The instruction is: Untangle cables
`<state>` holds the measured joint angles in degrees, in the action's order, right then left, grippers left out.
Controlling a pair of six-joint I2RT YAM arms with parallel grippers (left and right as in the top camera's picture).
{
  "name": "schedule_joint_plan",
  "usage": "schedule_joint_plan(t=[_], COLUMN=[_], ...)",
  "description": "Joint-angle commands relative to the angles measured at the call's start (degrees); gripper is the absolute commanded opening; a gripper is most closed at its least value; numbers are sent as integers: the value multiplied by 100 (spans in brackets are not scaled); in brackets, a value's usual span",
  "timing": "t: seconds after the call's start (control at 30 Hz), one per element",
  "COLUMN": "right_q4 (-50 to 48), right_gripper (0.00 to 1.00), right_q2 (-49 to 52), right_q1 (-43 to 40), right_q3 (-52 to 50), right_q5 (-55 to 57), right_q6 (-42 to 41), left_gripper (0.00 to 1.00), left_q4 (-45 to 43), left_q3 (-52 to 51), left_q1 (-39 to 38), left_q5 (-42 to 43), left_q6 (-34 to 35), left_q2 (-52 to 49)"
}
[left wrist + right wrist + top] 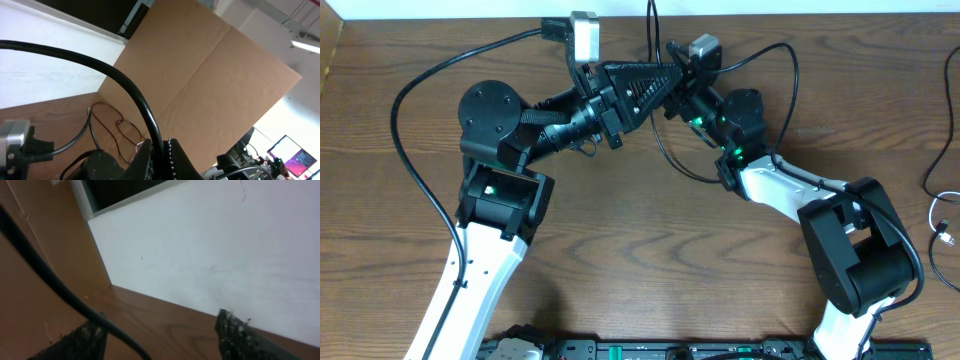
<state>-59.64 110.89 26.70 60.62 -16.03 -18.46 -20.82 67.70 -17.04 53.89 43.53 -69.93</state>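
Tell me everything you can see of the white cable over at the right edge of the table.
The white cable is a thin, limp cord, seemingly plastic-coated, lying flat on the brown wooden table at its far right side. It comes in from the picture's right edge, bends in a loose curve and ends in a small plug pointing toward the front. Only this short end shows; the rest is out of view. A thin black cable loops just behind it; whether they touch is too small to tell. Nothing grips it.
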Motion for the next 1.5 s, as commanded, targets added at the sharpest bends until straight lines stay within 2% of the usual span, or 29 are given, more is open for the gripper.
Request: schedule_joint_plan(t=[0.0,0.07,0.1,0.13,0.37,0.53,0.57,0.67,0.77,0.87,1.1,1.17,1.27,1.37,1.47], right_q4=[-15,-15,-15,-15,326,485,444,155,-378,-918,-2618,-3069,-3064,-2924,-2391], right_gripper=[63,62,56,1,1,1,1,1,1,1,1,2,2,1,1], right_q2=[83,83,83,83,81,59,42,0,-2,-2,-4,-4,-28,-61,-79], right_q1=[13,20,20,24,-24,-428,-560,-1016,-1635,-2103,-2846,-3134,-3364,-3467,-3471], right_q3=[203,245,256,260,260,260,260,260,260,260,264,310,389,413,415], right_q5=[4,7,7,33,127,306,306,317,286,2,-179,7,9,-229,-527], right_q6=[-127,-127,-127,-238,-382,-470,-601,-1353,-2754,-3620,-4089,-4599,-5108,-5136,-5134], left_gripper=[7,7,7,7,8,8,9,27,35,36,37,37,37,37,36], left_q4=[-31,-31,-31,-28,-28,179,297,667,1069,1416,2693,2835,2833,2830,2830], left_q3=[92,92,92,92,92,92,92,90,90,90,90,90,90,90,90], left_q1=[-9,-9,-9,-9,-9,-7,-2,-2,-2,-2,-2,-2,-4,-22,-81], left_q5=[98,98,98,98,96,96,96,90,37,-236,-1327,-1346,-1344,-1342,-1344], left_q6=[33,33,33,33,31,11,-39,-385,-1075,-1464,-2433,-2507,-2505,-2500,-2485], left_q2=[48,48,48,48,48,46,42,28,26,22,-162,-330,-498,-621,-673])
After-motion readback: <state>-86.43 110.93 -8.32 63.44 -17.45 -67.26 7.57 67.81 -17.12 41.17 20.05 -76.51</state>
